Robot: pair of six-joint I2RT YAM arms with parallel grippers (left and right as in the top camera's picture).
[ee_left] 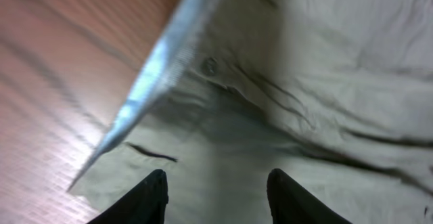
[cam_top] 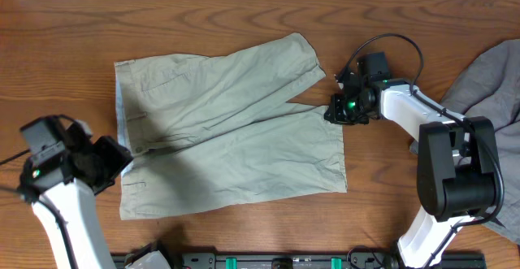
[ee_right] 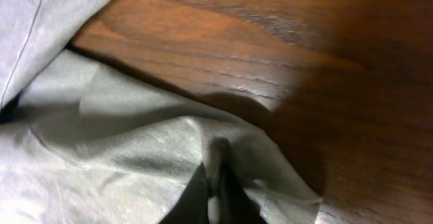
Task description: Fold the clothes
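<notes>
- Overhead, at the far left, the left gripper point(cam_top: 112, 160) sits at the waistband end of the shorts point(cam_top: 227, 131), raised well above the cloth.
- Its wrist view shows both fingers point(ee_left: 150, 198) spread apart with only flat fabric under the gap, so it is released and gripping nothing; the tips do not touch the cloth.
- The waistband point(ee_left: 162, 61) runs diagonally just ahead of those fingers, its pale lining turned up along the edge, with a button and a pocket slit close by.
- The shorts lie spread across the middle of the table, waistband left, legs pointing right, the far leg angled away from the near one, and shallow wrinkles all over.
- I judge this cotton light, limp and slack: it will sag and drag rather than hold a shape, so a pinch wants a doubled edge. The thicker waistband or a stitched hem should hold better than the open middle.
- Right of centre, the right gripper point(cam_top: 335, 108) is at the upper corner of the near leg's hem. Its wrist view shows the jaws clenched on a raised peak of that hem.
- At the far right a darker grey garment point(cam_top: 496, 82) lies crumpled at the table's edge, well apart from the shorts, with neither gripper on it.
</notes>
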